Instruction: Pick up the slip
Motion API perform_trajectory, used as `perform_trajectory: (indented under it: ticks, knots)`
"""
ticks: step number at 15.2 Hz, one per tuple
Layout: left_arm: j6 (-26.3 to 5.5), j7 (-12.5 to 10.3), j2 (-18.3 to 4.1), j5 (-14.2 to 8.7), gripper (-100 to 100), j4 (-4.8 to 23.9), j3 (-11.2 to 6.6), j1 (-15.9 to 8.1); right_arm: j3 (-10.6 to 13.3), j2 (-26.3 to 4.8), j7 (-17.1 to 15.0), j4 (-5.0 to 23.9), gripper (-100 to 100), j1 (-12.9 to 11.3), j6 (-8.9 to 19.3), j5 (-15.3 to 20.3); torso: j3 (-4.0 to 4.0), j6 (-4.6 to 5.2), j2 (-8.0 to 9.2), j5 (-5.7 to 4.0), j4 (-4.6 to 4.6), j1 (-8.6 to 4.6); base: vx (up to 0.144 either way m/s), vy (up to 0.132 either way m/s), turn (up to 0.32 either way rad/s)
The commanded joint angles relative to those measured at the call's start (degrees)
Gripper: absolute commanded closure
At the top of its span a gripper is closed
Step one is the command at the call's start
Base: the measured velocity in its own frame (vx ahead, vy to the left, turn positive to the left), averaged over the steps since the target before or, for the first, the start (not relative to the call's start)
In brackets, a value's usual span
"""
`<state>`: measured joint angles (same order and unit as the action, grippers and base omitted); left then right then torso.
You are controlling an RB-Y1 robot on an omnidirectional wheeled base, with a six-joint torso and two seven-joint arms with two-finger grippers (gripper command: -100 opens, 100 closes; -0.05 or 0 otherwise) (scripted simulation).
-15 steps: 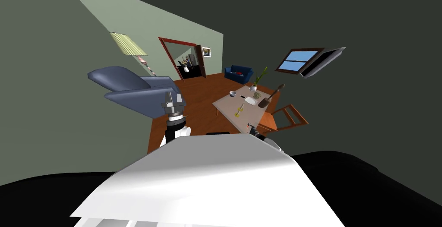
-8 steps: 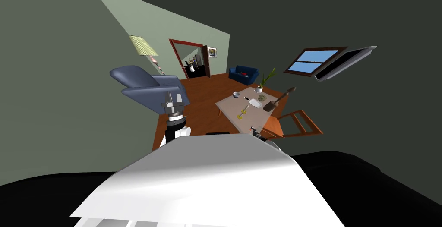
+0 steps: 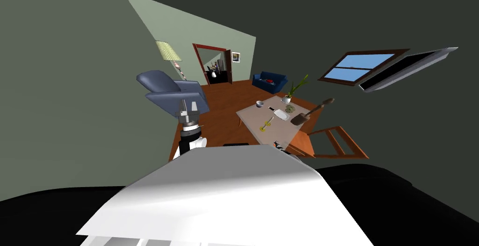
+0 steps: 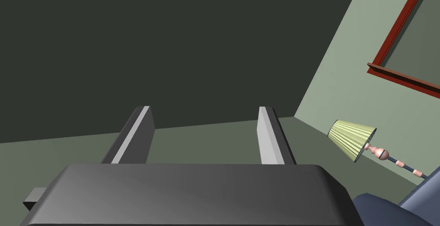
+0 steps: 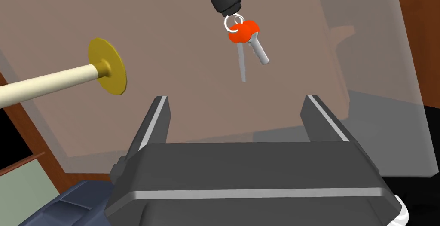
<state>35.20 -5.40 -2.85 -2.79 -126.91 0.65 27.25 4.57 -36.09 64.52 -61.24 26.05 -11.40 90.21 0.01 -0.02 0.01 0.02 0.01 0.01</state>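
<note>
Head view | approach step; white slip [image 3: 281,114] on table [image 3: 253,115], well beyond you | left gripper [image 4: 206,109], right gripper [image 5: 234,101]: fingers spread, empty | next: you drive closer

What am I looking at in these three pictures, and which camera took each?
This is a two-armed robot in a simulated house. The wide picture comes from its head camera, looking down at a tan rectangular table. The other two come from a camera on each hand. The left gripper, open and empty, is raised near a blue-grey armchair. The right gripper, also open and empty, points at the table's near end, where there are silver keys on an orange tag and a cream stick on a yellow disc. Farther along lies a flat white sheet, probably the slip to pick up.
</note>
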Motion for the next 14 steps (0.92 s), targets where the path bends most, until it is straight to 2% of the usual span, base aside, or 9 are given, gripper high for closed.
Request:
perform_trajectory:
  ticks: [1, 3, 6, 8, 9, 10, 11, 13, 14]
  knots:
    - [0.0, 0.0, 0.0, 0.0, 0, 0.0, 0.00, 0.0, -0.5, 0.4, 2.7, 1.9, -100, -0.6, -0.3, 0.0, 0.00, 0.00, 0.00, 0.00, 0.00, 0.00, 0.020, -0.014, 0.087]
    - [0.0, 0.0, 0.0, 0.0, 0, 0.0, -0.01, 0.0, -0.5, 0.4, 2.7, 1.9, -100, -0.6, -0.3, 0.0, 0.02, 0.05, 0.04, 0.00, 0.00, 0.01, 0.007, -0.006, -0.013]
    - [0.0, 0.0, 0.0, 0.0, 0, 0.0, 0.00, 0.0, 0.6, -0.1, 6.3, 6.6, -100, -1.5, 0.9, 4.8, 0.02, 0.01, 0.04, 0.00, 0.01, 0.01, 0.017, -0.011, 0.220]
    - [0.0, 0.0, 0.0, 0.0, 0, 0.0, 0.00, 0.0, 0.6, -0.1, 6.3, 6.7, -100, -1.5, 0.9, 4.9, 0.01, 0.01, 0.01, 0.00, 0.00, -0.03, 0.020, -0.021, 0.141]
    - [0.0, 0.0, 0.0, 0.0, 0, 0.0, -0.01, 0.0, 1.1, -0.2, 7.9, 8.8, -100, -1.9, 1.5, 7.1, 0.01, 0.04, 0.02, -0.01, 0.00, -0.03, 0.017, -0.020, 0.118]
    - [0.0, 0.0, 0.0, 0.0, 0, 0.0, 0.00, 0.0, 1.1, -0.2, 7.9, 8.8, -100, -1.9, 1.5, 7.1, 0.01, 0.02, 0.02, -0.01, 0.00, -0.04, 0.018, -0.021, 0.171]
    - [0.0, 0.0, 0.0, 0.0, 0, 0.0, 0.00, 0.0, 1.6, -0.3, 9.3, 10.7, -100, -2.3, 2.0, 9.1, 0.01, 0.01, 0.02, -0.01, 0.00, -0.04, 0.021, -0.025, 0.224]
    - [0.0, 0.0, 0.0, 0.0, 0, 0.0, 0.00, 0.0, 1.6, -0.3, 9.3, 10.7, -100, -2.3, 2.0, 9.1, 0.00, 0.01, 0.01, -0.02, 0.00, -0.06, 0.016, -0.025, 0.124]
    - [0.0, 0.0, 0.0, 0.0, 0, 0.0, -0.01, 0.0, 2.1, -0.4, 10.6, 12.5, -100, -2.7, 2.5, 10.9, 0.01, 0.04, 0.02, -0.01, 0.00, -0.05, 0.013, -0.018, 0.130]
